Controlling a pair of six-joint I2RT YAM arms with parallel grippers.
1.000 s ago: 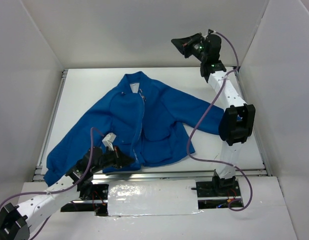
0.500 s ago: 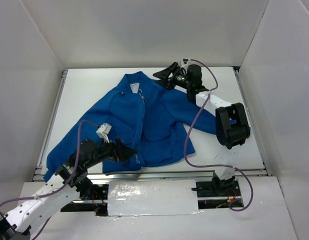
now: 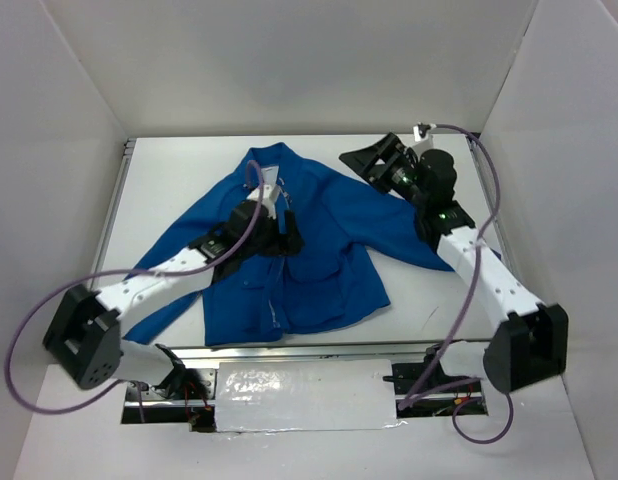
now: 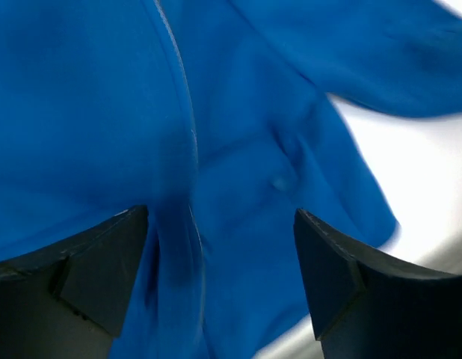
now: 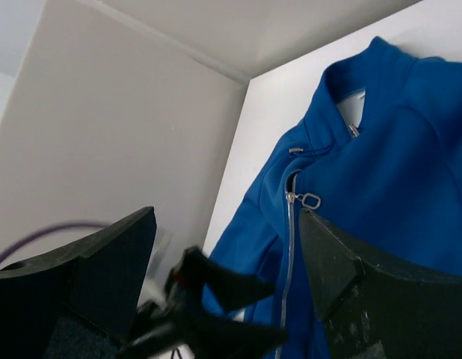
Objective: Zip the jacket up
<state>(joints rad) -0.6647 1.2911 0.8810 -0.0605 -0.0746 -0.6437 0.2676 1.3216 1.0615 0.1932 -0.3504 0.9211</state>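
Note:
The royal-blue jacket [image 3: 319, 240] lies flat on the white table, collar toward the back wall. Its silver zipper [image 5: 288, 258] is joined from the hem up to the slider and ring pull [image 5: 306, 200] at the chest. Above the slider the collar [image 5: 365, 75] gapes and shows white lining. My left gripper [image 3: 287, 238] hovers open over the chest beside the zipper line [image 4: 191, 142], with only fabric between its fingers [image 4: 104, 262]. My right gripper [image 3: 361, 163] stands open in the air over the jacket's far shoulder, holding nothing. My left gripper [image 5: 223, 295] also shows in the right wrist view.
White walls close in the table on the left [image 3: 59, 150], back and right [image 3: 569, 150]. The metal table rail [image 3: 319, 348] runs along the front edge. Purple cables [image 3: 469, 290] trail from both arms. One sleeve [image 3: 149, 270] stretches toward the front left corner.
My left arm swung from the front hem up to the jacket's chest and its gripper opened. My right gripper came down from high at the back toward the far shoulder and opened.

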